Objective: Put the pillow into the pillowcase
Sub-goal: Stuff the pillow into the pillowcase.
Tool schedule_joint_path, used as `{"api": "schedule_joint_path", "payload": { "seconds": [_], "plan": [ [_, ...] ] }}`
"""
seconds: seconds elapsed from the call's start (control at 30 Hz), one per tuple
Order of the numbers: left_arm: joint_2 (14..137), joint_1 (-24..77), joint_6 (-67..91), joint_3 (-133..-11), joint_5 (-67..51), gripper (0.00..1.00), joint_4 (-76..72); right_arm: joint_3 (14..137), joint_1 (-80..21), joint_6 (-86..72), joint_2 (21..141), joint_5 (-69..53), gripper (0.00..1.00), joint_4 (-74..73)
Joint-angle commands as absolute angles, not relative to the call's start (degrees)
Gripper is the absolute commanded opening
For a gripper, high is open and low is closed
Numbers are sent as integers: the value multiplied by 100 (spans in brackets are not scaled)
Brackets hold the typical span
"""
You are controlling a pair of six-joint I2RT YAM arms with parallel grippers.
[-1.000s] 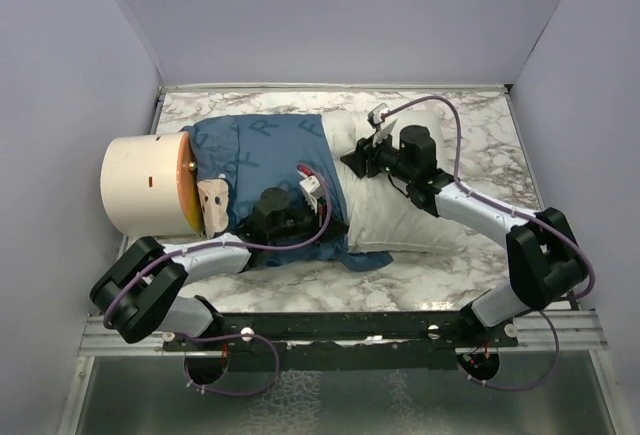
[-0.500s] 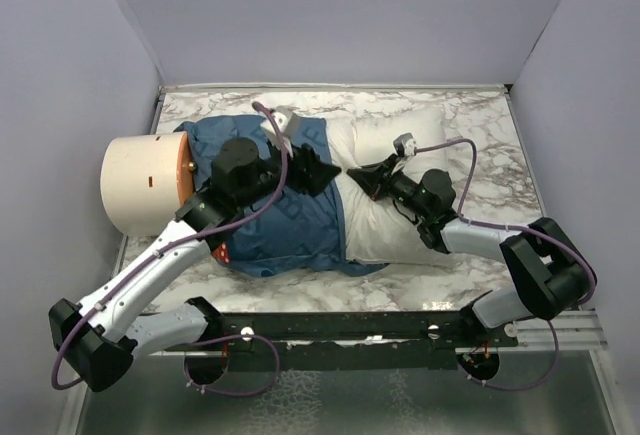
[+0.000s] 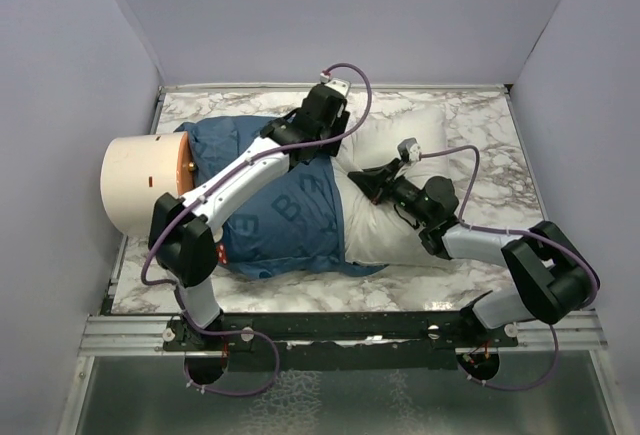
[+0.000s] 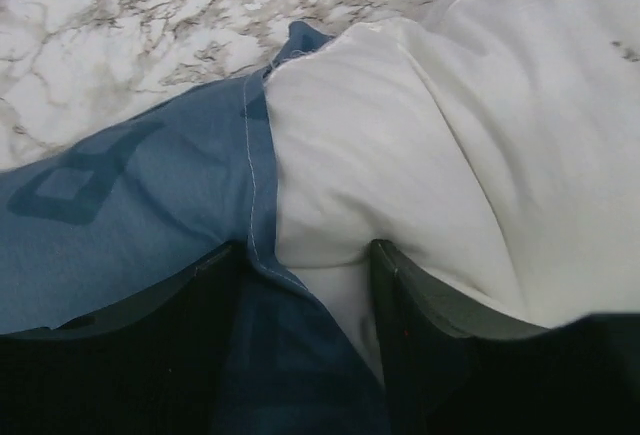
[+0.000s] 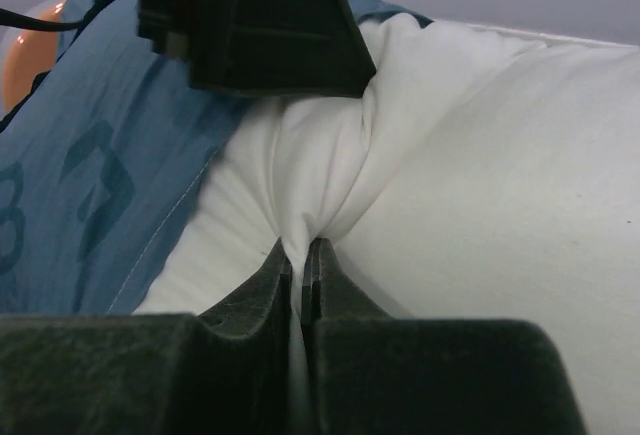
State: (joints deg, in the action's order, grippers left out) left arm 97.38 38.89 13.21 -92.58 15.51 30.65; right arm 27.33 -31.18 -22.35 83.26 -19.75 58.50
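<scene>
The white pillow lies across the middle of the table with its left part inside the blue pillowcase. My left gripper is at the far end of the pillowcase's open hem. In the left wrist view it is open, and its jaws straddle the blue hem and the white pillow. My right gripper is just right of the hem. In the right wrist view it is shut on a pinched fold of the pillow, with the pillowcase to its left.
A cream cylinder lies on its side at the table's left edge, against the pillowcase's closed end. The left gripper's black body hangs close above the right gripper's fingers. Grey walls enclose the marble table on three sides.
My left arm swung from the near left, across the pillowcase, to the far end of its hem. My right gripper moved only a little and pinched the pillow by the hem.
</scene>
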Motion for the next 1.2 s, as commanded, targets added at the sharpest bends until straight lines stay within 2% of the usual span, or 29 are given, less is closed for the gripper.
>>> {"api": "schedule_joint_path", "payload": {
  "seconds": [0.0,0.07,0.23,0.43,0.67,0.87,0.97,1.17],
  "plan": [
    [10209,3876,765,-9884,2609,46,3900,2253,-3245,-2352,8462,-2219,1,4259],
    [10189,3875,732,-9942,2556,28,3859,2250,-3247,-2345,8452,-2195,1,4239],
    [10122,3879,765,-10196,2235,0,3851,2364,-3246,-2346,8550,-2204,1,4228],
    [10131,3879,653,-10684,1812,0,3890,2605,-3243,-2220,8358,-2086,1,4014],
    [10325,4053,1449,-12295,-1015,0,2822,4074,-3228,-1710,7695,-1342,1,3354],
    [10747,4396,2039,-13343,-2376,0,1798,4983,-3121,-1106,7063,-410,1,3735],
    [10362,4420,2393,-12344,-2836,0,800,4658,-3120,-880,6845,-379,1,4281],
    [8842,4301,3145,-8012,-2640,0,-1567,3235,-3120,-1062,7713,-1023,1,4918]
  ]
}}
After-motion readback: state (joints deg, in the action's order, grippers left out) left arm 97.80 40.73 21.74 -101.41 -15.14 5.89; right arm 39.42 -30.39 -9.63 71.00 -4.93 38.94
